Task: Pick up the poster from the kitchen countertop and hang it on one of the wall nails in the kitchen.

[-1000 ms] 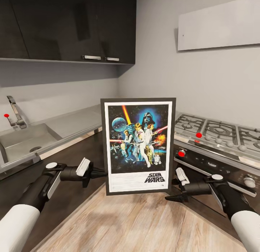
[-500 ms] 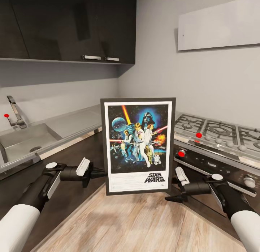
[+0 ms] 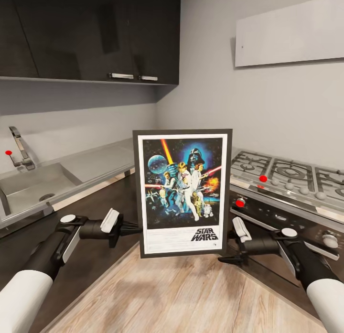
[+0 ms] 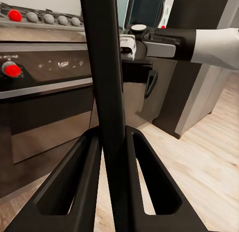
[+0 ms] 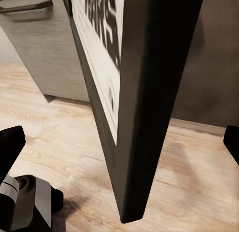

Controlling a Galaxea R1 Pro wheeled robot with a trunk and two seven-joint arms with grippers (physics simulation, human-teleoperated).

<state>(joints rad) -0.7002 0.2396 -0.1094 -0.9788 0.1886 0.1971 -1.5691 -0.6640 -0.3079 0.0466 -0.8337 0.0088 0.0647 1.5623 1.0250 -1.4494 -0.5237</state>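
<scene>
We hold the poster (image 3: pixel 182 193) upright: our left claw (image 3: pixel 135 228) clamps its left edge, our right claw (image 3: pixel 228 248) spreads wide near its right corner.

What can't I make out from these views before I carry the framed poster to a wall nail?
- Wall nails: none can be made out on the grey wall in the head view.
- Counter behind the black-framed Star Wars poster: hidden by it, head view.
- Poster back: unseen; the left gripper clamps its edge.
</scene>
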